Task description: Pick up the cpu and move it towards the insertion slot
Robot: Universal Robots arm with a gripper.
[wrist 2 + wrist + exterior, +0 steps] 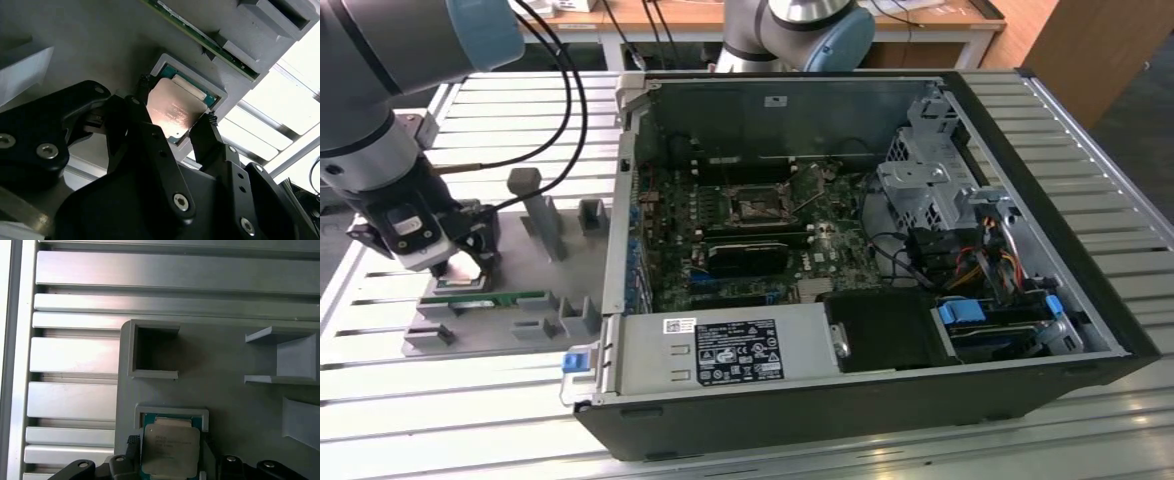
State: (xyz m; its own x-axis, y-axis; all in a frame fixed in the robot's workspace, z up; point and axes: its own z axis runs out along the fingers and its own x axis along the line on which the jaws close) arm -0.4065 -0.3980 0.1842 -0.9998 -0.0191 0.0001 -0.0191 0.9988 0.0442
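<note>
- as the exterior view is read from its left, the gripper point(454, 268) comes first, low over the grey tray point(454, 338), its two fingers point(212, 142) clenched on the cpu point(175, 112).
- the cpu lies flat between the fingers, one tip at each of two opposite sides, silvery face toward the wrist. in both wrist views it sits lined up within its pocket's rim, so i judge it not yet raised clear of the pocket.
- just beyond the fingertips, on the same tray, lies the green stick point(491, 297).
- well apart from the fingers, toward the exterior view's right, the open case point(854, 410) holds the slot point(754, 208).
- risk: the hold is on thin edges with little contact, so a jolt or a tilt of the wrist could let the chip pivot between the tips or slip out onto the tray.
- risk: while the cpu is within the pocket's rim, a sideways pull would catch it and twist the chip in the grip.
- risk: the case's wall stands between the fingers and the slot, so a low path would knock the chip or a finger against it. the cables inside the case could snag too.
- count: one gripper, two fingers, one cpu, one pocket beneath it, one stick, one tray, one case, one slot.
</note>
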